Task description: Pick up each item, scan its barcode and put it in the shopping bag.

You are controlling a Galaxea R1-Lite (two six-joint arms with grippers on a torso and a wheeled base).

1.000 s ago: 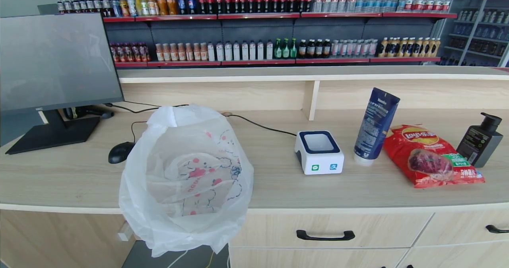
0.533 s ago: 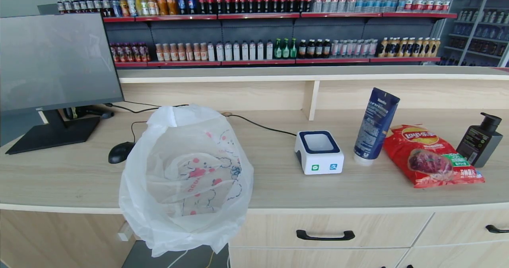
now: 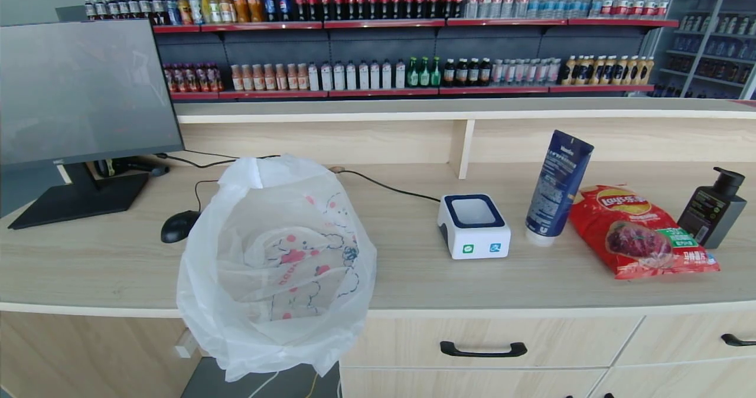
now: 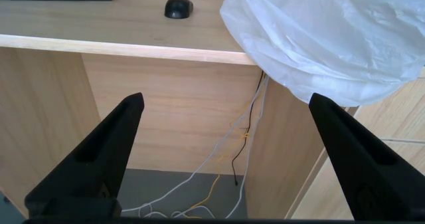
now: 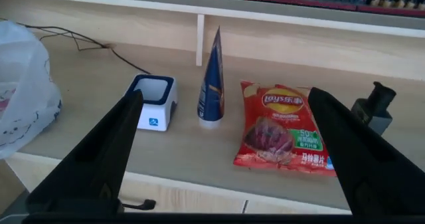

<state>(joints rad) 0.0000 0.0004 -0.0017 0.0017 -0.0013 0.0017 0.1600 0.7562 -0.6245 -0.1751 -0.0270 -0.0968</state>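
Jaws spread wide on my left gripper [image 4: 226, 99] and right gripper [image 5: 224, 94]. Red foil crisp bag [image 3: 641, 232] lies on pale wood counter [image 3: 413, 280] between upright blue plastic tube [image 3: 558, 185] and black pump bottle [image 3: 711, 209]; its small label print seems unreadable.

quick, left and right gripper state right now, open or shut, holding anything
left gripper: open, holding nothing
right gripper: open, holding nothing
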